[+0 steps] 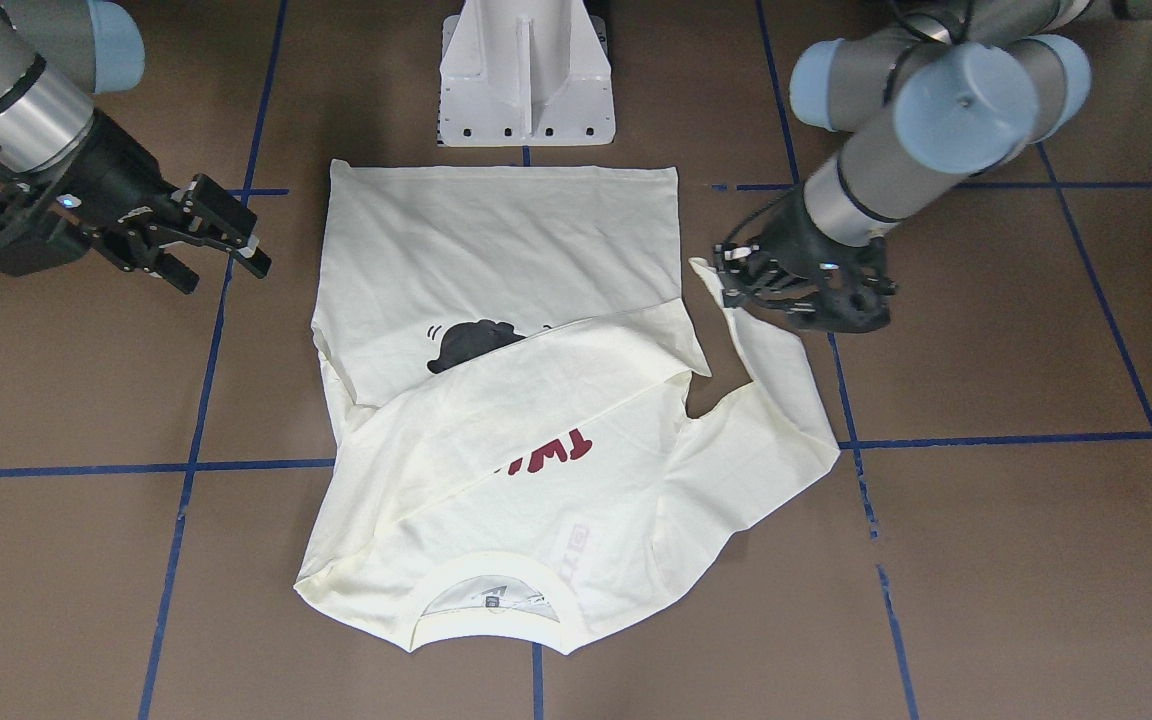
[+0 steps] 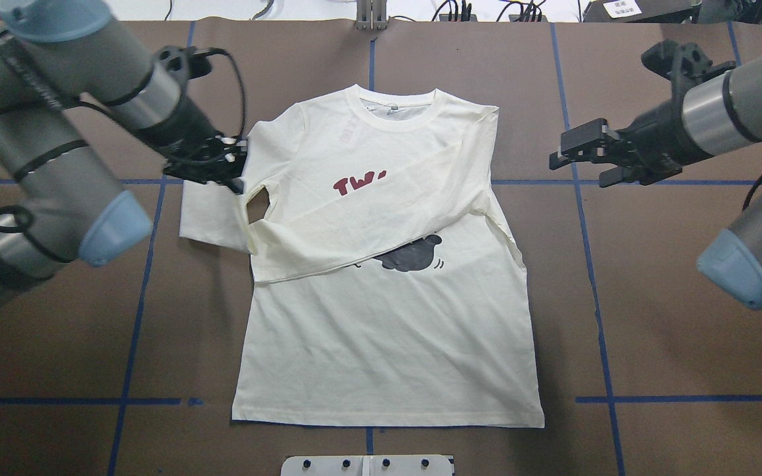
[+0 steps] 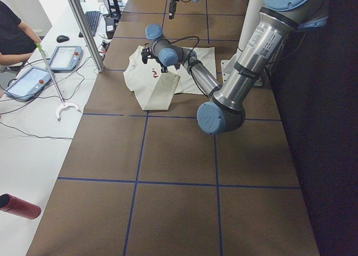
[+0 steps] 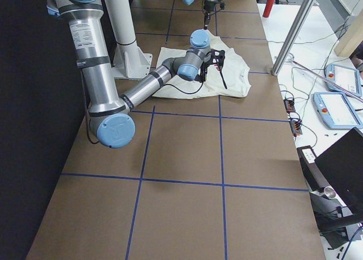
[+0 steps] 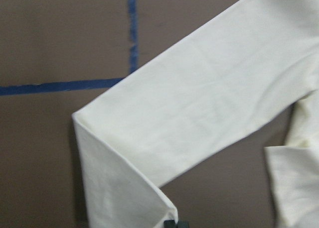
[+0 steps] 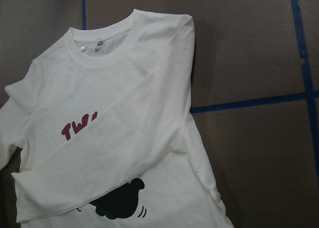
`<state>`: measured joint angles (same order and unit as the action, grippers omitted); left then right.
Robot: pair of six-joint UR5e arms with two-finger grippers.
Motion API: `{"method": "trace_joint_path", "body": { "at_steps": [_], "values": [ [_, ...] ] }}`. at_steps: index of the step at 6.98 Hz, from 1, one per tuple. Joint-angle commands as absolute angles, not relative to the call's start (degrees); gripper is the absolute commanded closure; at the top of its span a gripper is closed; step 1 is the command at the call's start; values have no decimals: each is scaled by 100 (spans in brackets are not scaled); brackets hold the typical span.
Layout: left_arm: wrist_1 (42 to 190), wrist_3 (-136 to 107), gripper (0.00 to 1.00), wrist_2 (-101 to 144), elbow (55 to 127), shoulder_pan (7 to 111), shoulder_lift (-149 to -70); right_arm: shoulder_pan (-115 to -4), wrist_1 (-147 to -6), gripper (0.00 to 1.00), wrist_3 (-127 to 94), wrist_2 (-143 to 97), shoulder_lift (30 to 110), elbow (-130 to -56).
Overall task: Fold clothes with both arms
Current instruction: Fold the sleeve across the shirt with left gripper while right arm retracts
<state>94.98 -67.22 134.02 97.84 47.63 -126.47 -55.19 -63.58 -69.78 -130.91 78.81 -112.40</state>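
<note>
The cream long-sleeved shirt (image 2: 387,330) lies flat with its print up and its collar (image 2: 391,112) towards the far edge. One sleeve (image 2: 368,225) lies folded across the chest, covering part of the red lettering and the black cat. My left gripper (image 2: 230,165) is shut on the cuff of the other sleeve (image 1: 776,400), which doubles back on itself beside the shirt; the fold (image 5: 199,113) fills the left wrist view. My right gripper (image 2: 576,158) hovers open above the table, off the opposite shoulder and clear of the cloth (image 6: 114,113).
The white metal pedestal (image 1: 526,70) stands just beyond the shirt's hem. Blue tape lines (image 1: 186,465) cross the brown tabletop. A side table with tablets (image 3: 33,80) and a seated person runs along the far edge.
</note>
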Motion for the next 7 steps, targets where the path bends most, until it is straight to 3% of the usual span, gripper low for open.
{"method": "trace_joint_path", "body": {
  "at_steps": [1,3,6,7],
  "values": [
    [9858,-8083,100,12642,7782,4038,-15027,-6202,-6354,0,-5963,-13621,8427,-11241],
    [11505,-8883,100,11381,6265,3099,-15852,-6651,-6363,0,-5696,-13912,8604,-11232],
    [12381,-9034,100,10391,5495,2497,-15996,-6697,-6363,0,-5695,-13852,8648,-11224],
    [12627,-9044,86,10354,5363,2496,-16013,-6697,-6355,0,-5695,-13843,8666,-11215]
  ]
}}
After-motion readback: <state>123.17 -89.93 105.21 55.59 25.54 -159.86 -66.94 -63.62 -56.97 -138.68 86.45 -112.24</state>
